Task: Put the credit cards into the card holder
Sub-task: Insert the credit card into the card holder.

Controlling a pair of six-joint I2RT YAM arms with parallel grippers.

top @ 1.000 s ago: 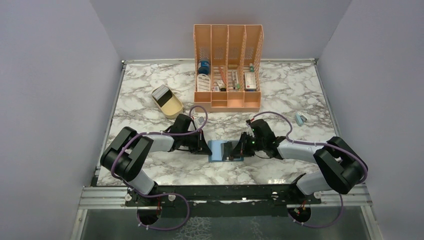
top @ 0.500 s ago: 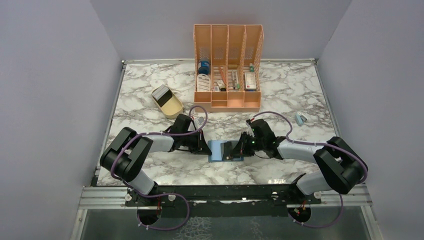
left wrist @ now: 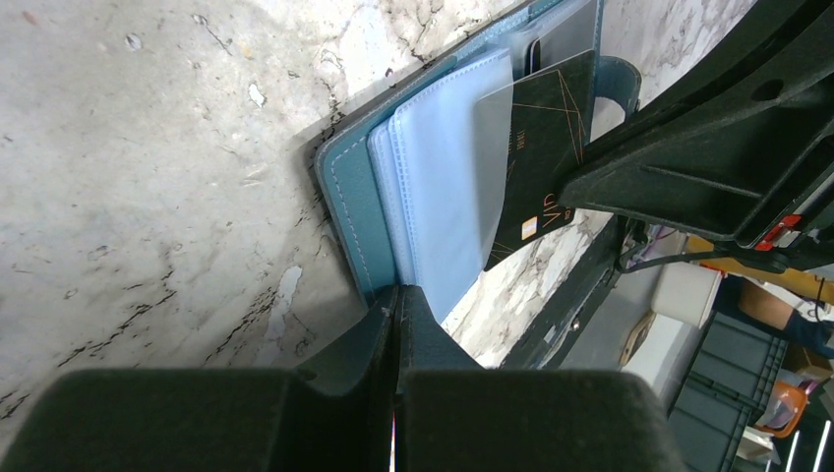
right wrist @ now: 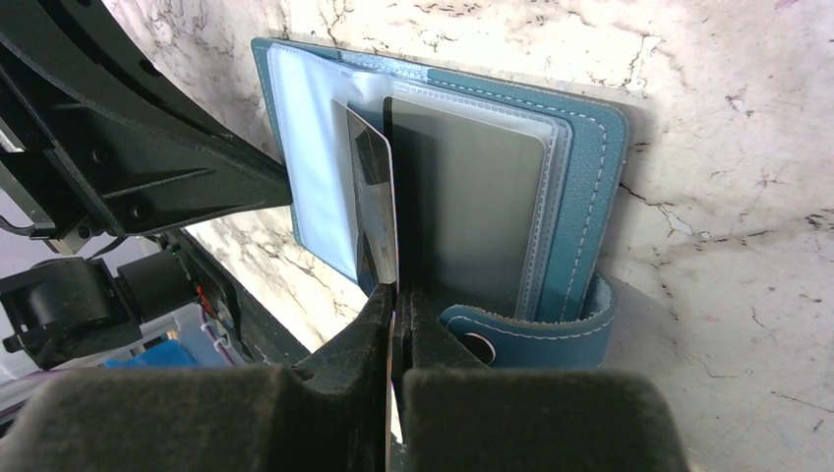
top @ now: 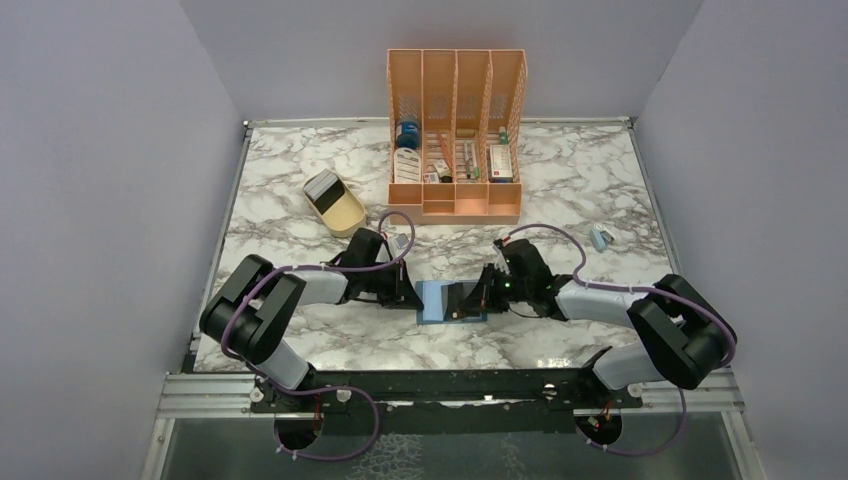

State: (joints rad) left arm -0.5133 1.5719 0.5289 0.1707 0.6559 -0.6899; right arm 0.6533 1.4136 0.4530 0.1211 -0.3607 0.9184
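Note:
The teal-blue card holder (top: 438, 301) lies open on the marble table between both arms. Its light blue sleeves (left wrist: 443, 187) are fanned out, and a grey card (right wrist: 472, 206) sits in a clear pocket. My right gripper (right wrist: 396, 287) is shut on a dark credit card (right wrist: 375, 197) with gold lines (left wrist: 541, 147). It holds the card on edge among the sleeves. My left gripper (left wrist: 396, 288) is shut, its tips resting on the holder's left edge. More credit cards (top: 322, 185) lie in the beige tray (top: 345, 214).
An orange slotted organiser (top: 456, 135) full of small items stands at the back centre. A small light blue object (top: 601, 238) lies at the right. The holder's snap tab (right wrist: 531, 329) sticks out beside my right fingers.

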